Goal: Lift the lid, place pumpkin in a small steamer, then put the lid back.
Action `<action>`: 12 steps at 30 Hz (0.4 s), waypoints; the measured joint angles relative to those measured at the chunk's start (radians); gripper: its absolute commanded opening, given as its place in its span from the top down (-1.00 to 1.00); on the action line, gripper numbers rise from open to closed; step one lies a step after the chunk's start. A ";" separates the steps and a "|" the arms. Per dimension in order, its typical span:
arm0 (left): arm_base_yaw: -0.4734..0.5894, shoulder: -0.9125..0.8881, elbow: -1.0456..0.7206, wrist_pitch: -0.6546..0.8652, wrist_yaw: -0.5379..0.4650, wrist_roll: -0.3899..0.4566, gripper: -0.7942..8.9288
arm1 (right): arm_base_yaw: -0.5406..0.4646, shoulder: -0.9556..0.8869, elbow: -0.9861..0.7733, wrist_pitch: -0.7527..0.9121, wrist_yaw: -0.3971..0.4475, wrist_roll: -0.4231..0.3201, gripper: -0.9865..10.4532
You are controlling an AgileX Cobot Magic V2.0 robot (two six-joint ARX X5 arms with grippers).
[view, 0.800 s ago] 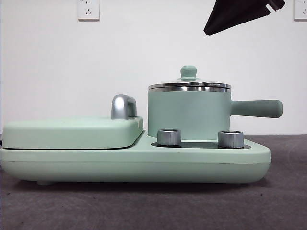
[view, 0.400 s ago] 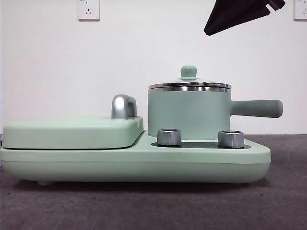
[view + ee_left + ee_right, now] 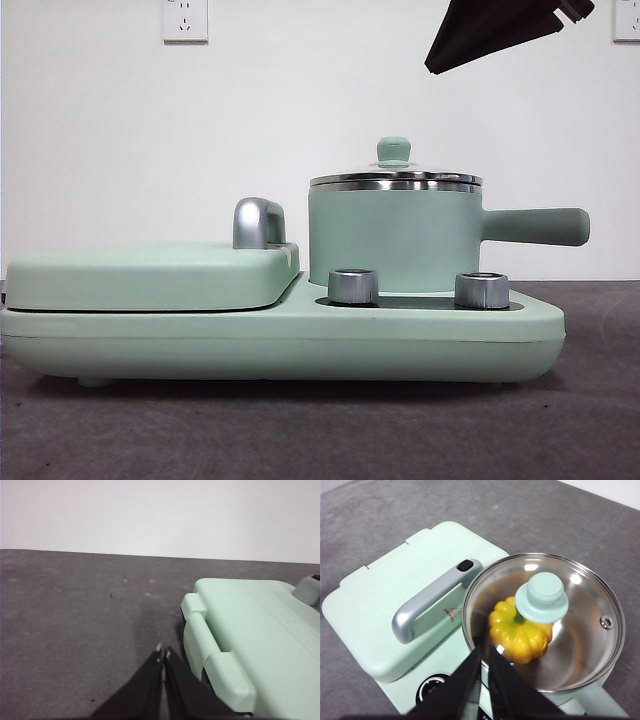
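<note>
Glass lid [image 3: 543, 622] sits closed on the small steamer [image 3: 395, 238], the pumpkin [image 3: 519, 632] visible inside through it. Only the left gripper has shifted since a second ago, slightly down: the right gripper [image 3: 484, 650] stays above the pot, jaws pinched together, and the left gripper [image 3: 163, 653], likewise closed, waits beside the griddle cover [image 3: 260, 630].

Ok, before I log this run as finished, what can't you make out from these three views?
- Front view: the pumpkin is hidden behind the wall of the small steamer; only the right wrist view shows it, through the lid.
- Right wrist view: the steamer's handle is cut off by the picture edge.
- Left wrist view: the steamer is out of frame; only the griddle cover shows.
- Front view: the dark arm tip is cut off by the top edge.
</note>
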 measured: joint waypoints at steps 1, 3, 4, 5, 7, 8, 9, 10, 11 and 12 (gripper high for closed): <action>0.000 0.000 0.000 0.000 0.000 0.000 0.82 | 0.000 0.000 0.000 0.000 0.000 0.000 0.79; 0.000 0.000 0.000 0.000 0.000 0.000 0.82 | 0.000 -0.001 0.000 -0.001 0.001 0.000 0.79; 0.000 0.000 0.000 0.001 0.000 0.000 0.82 | -0.001 -0.007 0.000 -0.005 0.006 -0.005 0.79; 0.000 0.000 0.000 -0.001 0.000 0.000 0.82 | -0.008 -0.019 -0.001 -0.008 0.024 -0.024 0.79; -0.001 0.000 0.000 -0.001 0.000 0.000 0.82 | -0.013 -0.053 -0.002 -0.008 0.027 -0.068 0.79; -0.001 0.000 0.000 -0.002 0.000 0.000 0.82 | -0.021 -0.072 -0.002 -0.007 0.026 -0.084 0.79; -0.001 0.000 0.000 -0.001 0.000 0.000 0.82 | -0.037 -0.088 -0.002 -0.004 0.026 -0.098 0.79; -0.001 0.000 0.000 -0.001 0.000 0.000 0.82 | -0.055 -0.098 -0.005 0.006 0.026 -0.105 0.79; -0.001 0.000 0.000 -0.001 0.000 0.000 0.82 | -0.077 -0.111 -0.017 0.026 0.026 -0.112 0.79; -0.001 0.000 0.000 -0.002 0.000 0.000 0.82 | -0.102 -0.126 -0.039 0.047 0.026 -0.116 0.79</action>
